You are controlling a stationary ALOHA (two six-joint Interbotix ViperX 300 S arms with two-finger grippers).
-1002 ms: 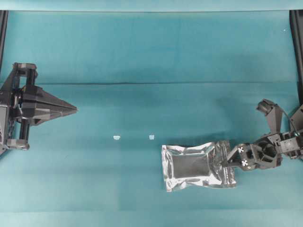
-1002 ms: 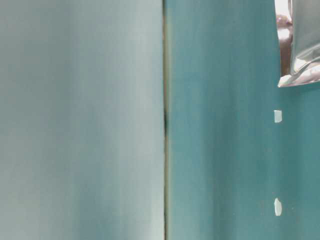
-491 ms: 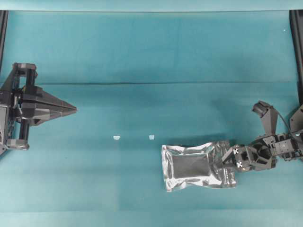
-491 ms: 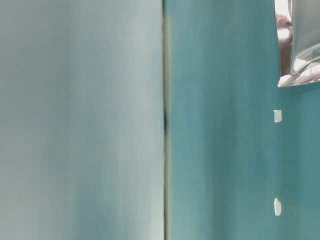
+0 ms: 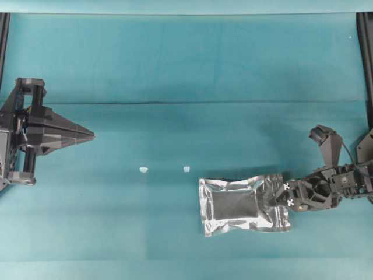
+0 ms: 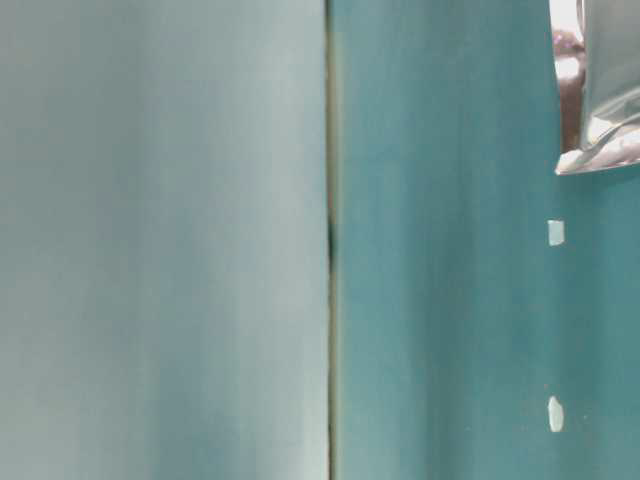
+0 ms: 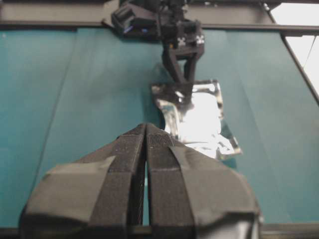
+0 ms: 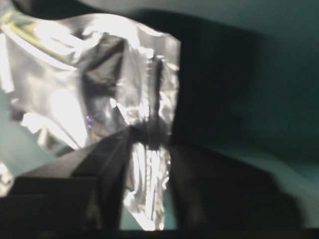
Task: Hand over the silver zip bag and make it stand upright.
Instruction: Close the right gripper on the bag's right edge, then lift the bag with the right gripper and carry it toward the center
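We are barely begun: the silver zip bag (image 5: 243,205) lies flat near the desk's (image 5: 186,64) front-right; our right claw (image 5: 278,195) pinches its zip end; our left claw (image 5: 87,135) waits shut, empty; lifting, handover, standing remain.

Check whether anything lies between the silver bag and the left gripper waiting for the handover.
Only two tiny white scraps lie on the cloth between the silver zip bag and the left gripper, flat and slightly off the direct line. Nothing visible blocks a lifted handover.
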